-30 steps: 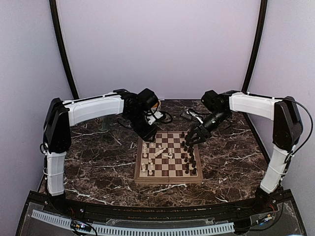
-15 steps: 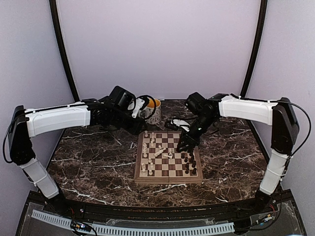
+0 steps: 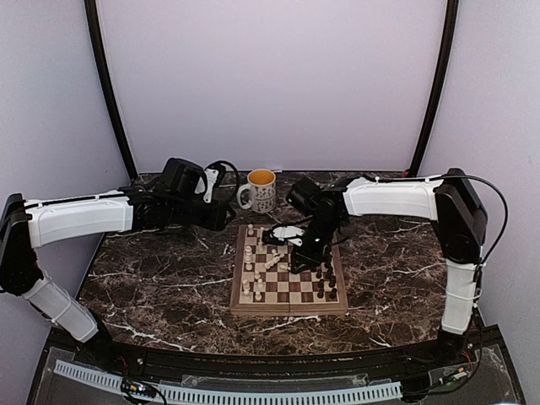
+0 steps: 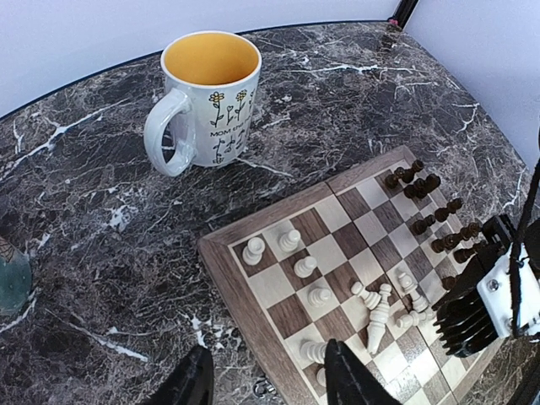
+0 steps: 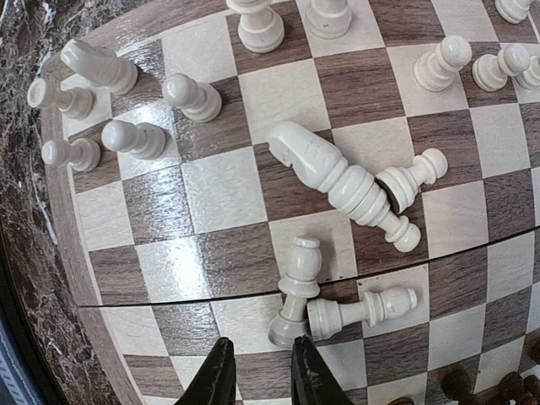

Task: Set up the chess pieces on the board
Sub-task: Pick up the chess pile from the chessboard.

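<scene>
Reading "MOM": mug near board.

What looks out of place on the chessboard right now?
Several cream-white pieces lie toppled in a heap in the middle of the board instead of standing on their squares. The dark pieces stand upright.

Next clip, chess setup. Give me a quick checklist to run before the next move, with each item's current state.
1. Right fingers empty: ok, bare board shows between them.
2. Left fingers out of the way: ok, open, empty, at the board's edge.
3. White pieces all upright: not ok, four toppled white pieces lie mid-board.
4. Dark pieces upright: ok for those in view.
5. Mug clear of board: ok, stands apart.
6. Which piece the right fingers aim at: cannot tell.
</scene>
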Action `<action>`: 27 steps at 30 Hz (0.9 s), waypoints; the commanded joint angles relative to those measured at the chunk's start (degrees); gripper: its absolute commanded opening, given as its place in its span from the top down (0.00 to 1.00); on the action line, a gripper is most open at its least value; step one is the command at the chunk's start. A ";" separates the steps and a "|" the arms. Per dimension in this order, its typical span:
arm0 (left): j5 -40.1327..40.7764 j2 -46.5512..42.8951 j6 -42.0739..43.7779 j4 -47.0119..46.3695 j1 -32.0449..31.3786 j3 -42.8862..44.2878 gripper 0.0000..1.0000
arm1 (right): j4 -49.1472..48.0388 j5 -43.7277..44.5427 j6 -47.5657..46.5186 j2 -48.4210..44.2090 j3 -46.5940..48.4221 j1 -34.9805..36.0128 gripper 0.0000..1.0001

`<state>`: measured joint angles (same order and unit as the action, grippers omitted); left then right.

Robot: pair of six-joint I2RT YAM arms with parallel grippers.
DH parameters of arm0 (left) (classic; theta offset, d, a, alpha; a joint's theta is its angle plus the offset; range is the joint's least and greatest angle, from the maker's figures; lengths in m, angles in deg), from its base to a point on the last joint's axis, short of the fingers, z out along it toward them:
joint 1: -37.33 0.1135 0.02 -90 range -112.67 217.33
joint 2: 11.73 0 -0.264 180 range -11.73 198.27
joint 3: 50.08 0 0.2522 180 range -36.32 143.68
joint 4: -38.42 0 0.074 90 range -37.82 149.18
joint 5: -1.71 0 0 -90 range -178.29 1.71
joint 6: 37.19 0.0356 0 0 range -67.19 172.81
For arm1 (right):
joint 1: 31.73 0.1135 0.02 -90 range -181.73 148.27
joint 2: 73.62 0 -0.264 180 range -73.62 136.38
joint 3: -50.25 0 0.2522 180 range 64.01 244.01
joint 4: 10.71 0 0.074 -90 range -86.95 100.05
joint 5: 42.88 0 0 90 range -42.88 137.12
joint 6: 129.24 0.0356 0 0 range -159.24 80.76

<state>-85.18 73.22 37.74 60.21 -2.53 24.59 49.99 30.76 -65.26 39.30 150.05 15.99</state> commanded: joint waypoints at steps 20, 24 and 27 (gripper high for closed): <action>-2.16 -0.11 -0.58 -2.97 0.15 -0.87 0.53 | -0.06 5.40 3.61 2.58 5.17 1.94 0.72; -1.51 -0.56 -0.49 -3.29 0.18 -1.15 0.53 | -0.47 5.83 4.71 1.22 5.77 1.96 0.71; -1.58 -0.35 -0.55 -3.41 0.21 -1.10 0.53 | -0.37 5.81 5.21 2.21 6.68 2.00 0.71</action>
<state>-86.77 73.55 37.32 57.96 -2.53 23.95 49.62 36.09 -61.66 42.45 154.60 17.33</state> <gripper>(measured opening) 0.471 0.285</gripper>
